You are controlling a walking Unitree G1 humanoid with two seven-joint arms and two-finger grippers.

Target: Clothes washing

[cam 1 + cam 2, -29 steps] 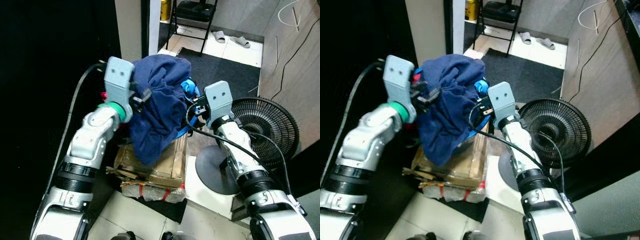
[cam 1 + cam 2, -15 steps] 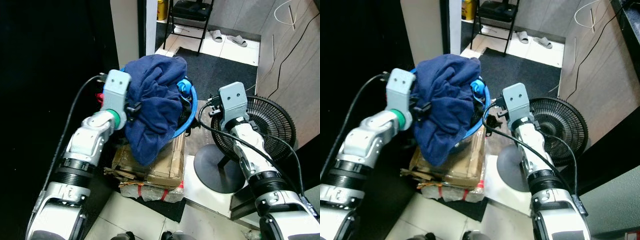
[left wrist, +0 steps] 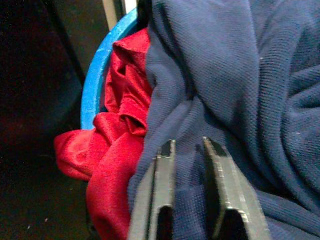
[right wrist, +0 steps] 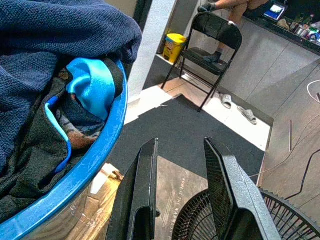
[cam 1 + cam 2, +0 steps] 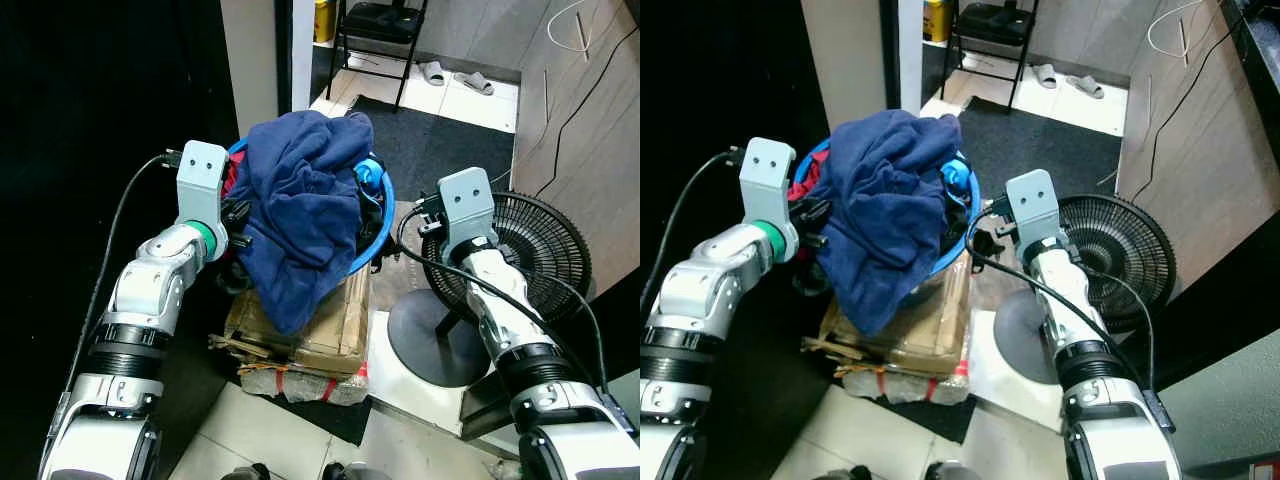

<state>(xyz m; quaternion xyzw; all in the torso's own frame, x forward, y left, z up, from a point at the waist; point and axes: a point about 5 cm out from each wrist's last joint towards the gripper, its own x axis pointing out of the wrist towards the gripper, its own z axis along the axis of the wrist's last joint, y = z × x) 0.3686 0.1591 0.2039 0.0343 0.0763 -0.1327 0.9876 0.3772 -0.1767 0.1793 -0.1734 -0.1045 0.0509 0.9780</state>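
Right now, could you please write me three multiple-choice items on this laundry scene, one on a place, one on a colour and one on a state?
1. Where does the blue basin rest?
A. on a cardboard box
B. on the black folding chair
C. on the fan's base

2. What colour is the cloth bunched at the basin's rim beside the navy garment?
A. yellow
B. red
C. white

3. What is the right gripper holding?
A. the basin's rim
B. the navy garment
C. nothing; it is open

Answers:
1. A: the cardboard box sits directly beneath the basin.
2. B: the left wrist view shows red folds there.
3. C: its fingers stand apart with floor between them.
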